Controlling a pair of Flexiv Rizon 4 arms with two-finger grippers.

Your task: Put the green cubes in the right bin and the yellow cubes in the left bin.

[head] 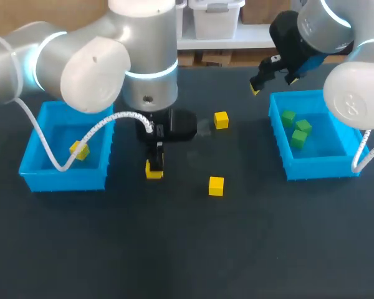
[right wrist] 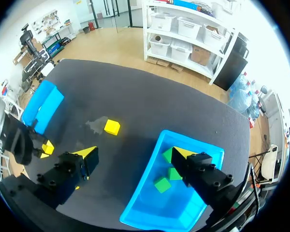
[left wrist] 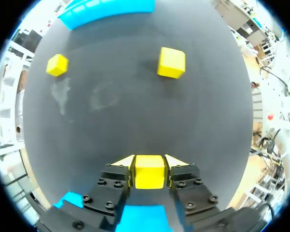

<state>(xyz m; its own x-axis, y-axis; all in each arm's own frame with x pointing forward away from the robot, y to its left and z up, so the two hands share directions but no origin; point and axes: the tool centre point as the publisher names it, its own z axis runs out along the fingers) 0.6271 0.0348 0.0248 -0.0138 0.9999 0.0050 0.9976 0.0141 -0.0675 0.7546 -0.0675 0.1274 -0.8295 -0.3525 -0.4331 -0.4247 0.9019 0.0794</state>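
Bare dark desk [head: 206, 249] lies open across front and middle. At its sides, the left blue plastic bin [head: 62, 179] holds one small yellow cube [head: 79, 150] and the right blue plastic bin [head: 318, 168] holds three small green cubes [head: 298, 138]. A far loose yellow cube [head: 221, 119] and a near loose yellow cube [head: 216, 185] sit mid-desk, well apart. The left tool [left wrist: 150, 163] is down beside the left bin, fingers pinched on a gripped yellow cube [left wrist: 149, 173]; the right tool [right wrist: 137, 155] hangs by the right bin's inner wall, spread wide, gripping nothing.

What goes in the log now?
left gripper shut on yellow cube; right gripper open; right bin three green cubes; table two yellow cubes
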